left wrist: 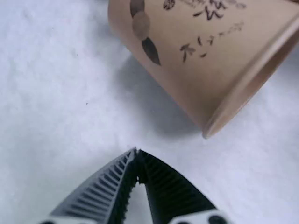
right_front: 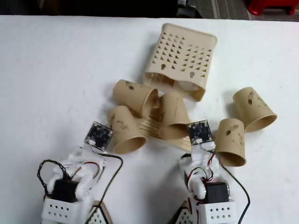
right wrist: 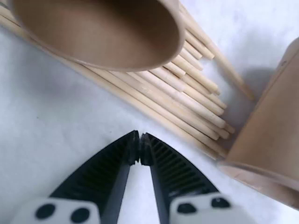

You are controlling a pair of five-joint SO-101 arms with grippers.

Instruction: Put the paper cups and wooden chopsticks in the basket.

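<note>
No words, numbers or signs can be read anywhere. In the left wrist view, the paper cup [left wrist: 210, 60] carries dark brush-like strokes resembling small script beside leaf-shaped blots, yet none resolves into legible characters. The other paper cups [right_front: 253, 108] bear similar dark blots, too small to make out.

Reads as a robotics lab or hobby test bench, not a home setting. Plain white table [right_front: 46, 70] as the work surface, two small arms side by side at its near edge: left arm [right_front: 70, 184], right arm [right_front: 208, 186]. White perforated bases [right_front: 58, 211], loose black cable [right_front: 49, 161] looping in the open, bare camera boards [right_front: 98, 135] on the wrists. Paper cups [right_front: 126, 130] lie tipped over on the table like test props. Past the far edge: a dark strip [right_front: 117, 7], and a red plastic item [right_front: 271, 5] by the far right corner
</note>
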